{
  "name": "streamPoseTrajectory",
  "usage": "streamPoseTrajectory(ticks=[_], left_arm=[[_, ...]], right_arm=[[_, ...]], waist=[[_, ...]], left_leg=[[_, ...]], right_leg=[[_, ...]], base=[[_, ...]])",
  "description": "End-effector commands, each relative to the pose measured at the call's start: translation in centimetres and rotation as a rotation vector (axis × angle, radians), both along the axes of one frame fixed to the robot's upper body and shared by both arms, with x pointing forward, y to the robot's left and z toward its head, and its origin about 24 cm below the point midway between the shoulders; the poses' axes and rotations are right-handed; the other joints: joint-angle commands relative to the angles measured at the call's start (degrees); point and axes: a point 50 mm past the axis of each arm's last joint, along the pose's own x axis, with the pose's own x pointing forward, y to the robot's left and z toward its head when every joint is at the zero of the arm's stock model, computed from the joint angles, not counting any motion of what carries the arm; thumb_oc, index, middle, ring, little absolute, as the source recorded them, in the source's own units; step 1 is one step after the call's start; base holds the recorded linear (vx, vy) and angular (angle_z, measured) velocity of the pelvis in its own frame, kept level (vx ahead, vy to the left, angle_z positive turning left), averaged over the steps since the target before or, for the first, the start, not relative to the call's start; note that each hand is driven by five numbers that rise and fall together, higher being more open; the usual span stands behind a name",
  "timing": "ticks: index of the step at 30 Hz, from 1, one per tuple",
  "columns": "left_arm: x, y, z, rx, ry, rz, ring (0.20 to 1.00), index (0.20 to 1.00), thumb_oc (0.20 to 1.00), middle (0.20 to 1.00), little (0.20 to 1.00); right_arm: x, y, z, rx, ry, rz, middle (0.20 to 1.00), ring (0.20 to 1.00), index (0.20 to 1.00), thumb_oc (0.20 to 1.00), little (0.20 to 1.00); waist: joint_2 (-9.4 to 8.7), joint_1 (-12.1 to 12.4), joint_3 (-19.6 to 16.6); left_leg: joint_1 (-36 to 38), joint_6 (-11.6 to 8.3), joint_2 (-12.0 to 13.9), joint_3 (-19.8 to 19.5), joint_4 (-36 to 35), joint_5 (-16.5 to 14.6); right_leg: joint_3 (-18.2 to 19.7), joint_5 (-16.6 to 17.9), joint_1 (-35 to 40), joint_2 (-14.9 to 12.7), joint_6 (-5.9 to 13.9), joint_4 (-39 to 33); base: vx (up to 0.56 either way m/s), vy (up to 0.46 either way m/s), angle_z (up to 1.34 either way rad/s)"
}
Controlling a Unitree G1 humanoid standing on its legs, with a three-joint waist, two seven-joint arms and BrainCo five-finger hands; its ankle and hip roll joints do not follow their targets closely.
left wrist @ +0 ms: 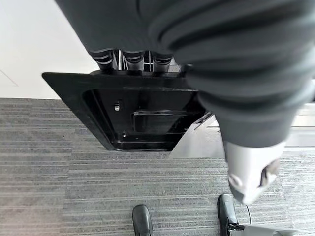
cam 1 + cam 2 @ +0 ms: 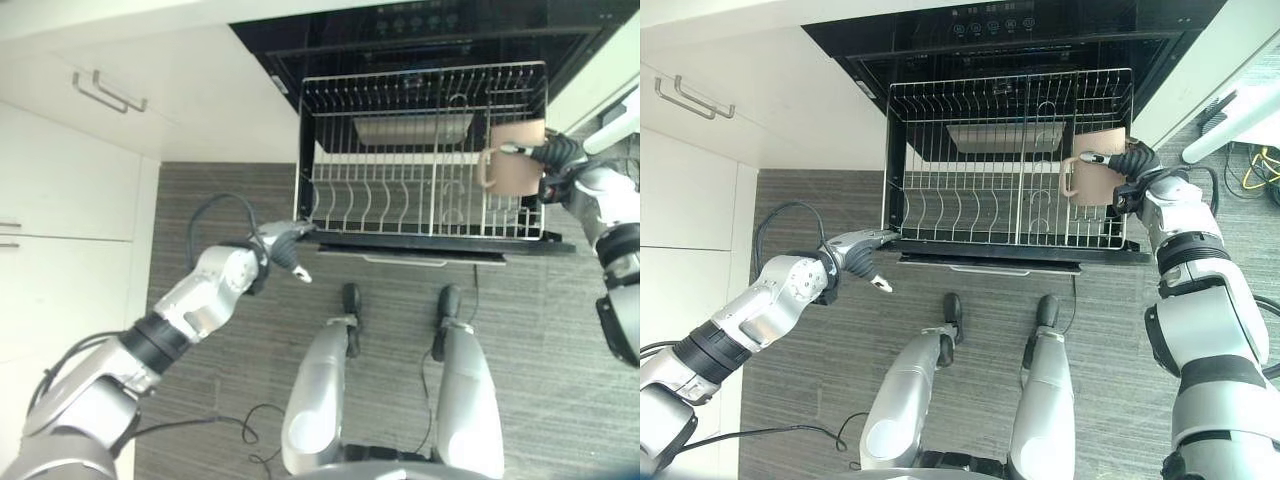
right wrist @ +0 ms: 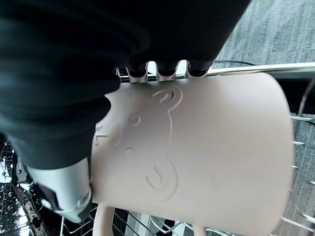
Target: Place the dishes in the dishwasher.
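Grey striped floor (image 2: 220, 200) runs up to white cupboards (image 2: 70, 190) and an open black dishwasher (image 2: 1040, 25) with its wire rack (image 2: 1000, 205) pulled out.

At the right end of that rack is a pale pink mug (image 2: 1098, 165). It lies tipped on its side, with its handle toward the middle of the rack. It has a little raised bear face on it, which shows in the right wrist view (image 3: 152, 142). The right hand (image 2: 1132, 160) is curled round the mug, fingers on one side and thumb on the other, and holds it at the rack's right end. I cannot tell if the mug is touching the wires yet.

So the step now looks like putting the mug into the rack. Next, the hand probably has to let go of the mug.

A flat silver tray (image 2: 412, 128) lies at the back of the rack.

The left hand (image 2: 285, 240) is at the rack's front left corner. Its fingers reach over the black edge, but they are spread open and not gripping it.
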Motion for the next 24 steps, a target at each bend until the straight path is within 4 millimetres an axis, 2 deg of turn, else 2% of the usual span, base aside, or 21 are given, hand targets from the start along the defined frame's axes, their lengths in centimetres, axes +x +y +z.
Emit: streamPoseTrajectory(ticks=[1,2,9,18,24], left_arm=[[-8.2,0.4,-11.9,0.032,0.552,-0.035,1.000,1.000,1.000,1.000,1.000],[-8.2,0.3,-12.0,0.031,0.550,-0.033,1.000,1.000,1.000,1.000,1.000],[-8.6,0.2,-12.6,0.028,0.549,-0.022,1.000,1.000,1.000,1.000,1.000],[-9.0,0.1,-13.0,0.028,0.548,-0.017,1.000,1.000,1.000,1.000,1.000],[-9.3,0.3,-13.2,0.024,0.545,-0.005,1.000,1.000,1.000,1.000,1.000]], right_arm=[[-0.2,-1.3,3.3,-0.019,-0.090,-0.083,0.677,0.677,0.677,0.677,0.677],[-0.2,-1.3,3.3,-0.019,-0.093,-0.094,1.000,1.000,1.000,1.000,1.000],[-0.2,-1.3,4.5,0.000,-0.170,-0.160,1.000,1.000,1.000,1.000,1.000],[-0.3,-1.1,5.8,0.023,-0.250,-0.160,1.000,1.000,1.000,1.000,1.000],[-0.5,-0.3,7.9,0.061,-0.403,-0.141,1.000,1.000,1.000,1.000,1.000]], waist=[[1.06,2.3,0.1],[1.05,2.3,0.1],[0.85,2.0,0.1],[0.34,1.7,0.1],[0.09,1.2,0.1]], left_leg=[[-3.1,-0.59,0.1,-2.9,0.2,0.0],[-3.1,-0.59,0.1,-2.8,0.2,0.0],[-3.0,-0.50,0.3,-2.4,0.7,-0.3],[-3.2,-0.37,0.4,-2.2,1.0,-0.4],[-2.6,-0.42,0.6,-1.8,0.9,-0.6]], right_leg=[[-0.3,-5.2,-2.2,-1.5,0.47,4.7],[-0.3,-5.2,-2.2,-1.4,0.44,4.7],[-0.1,-5.4,-2.1,-1.0,0.16,5.0],[-0.1,-5.1,-2.3,-0.5,0.00,4.9],[-0.1,-5.2,-1.7,-0.1,-0.14,4.4]], base=[[0.00,0.000,0.00],[0.00,0.000,0.00],[0.00,0.000,0.00],[0.00,0.000,0.00],[0.00,0.001,-0.01]])
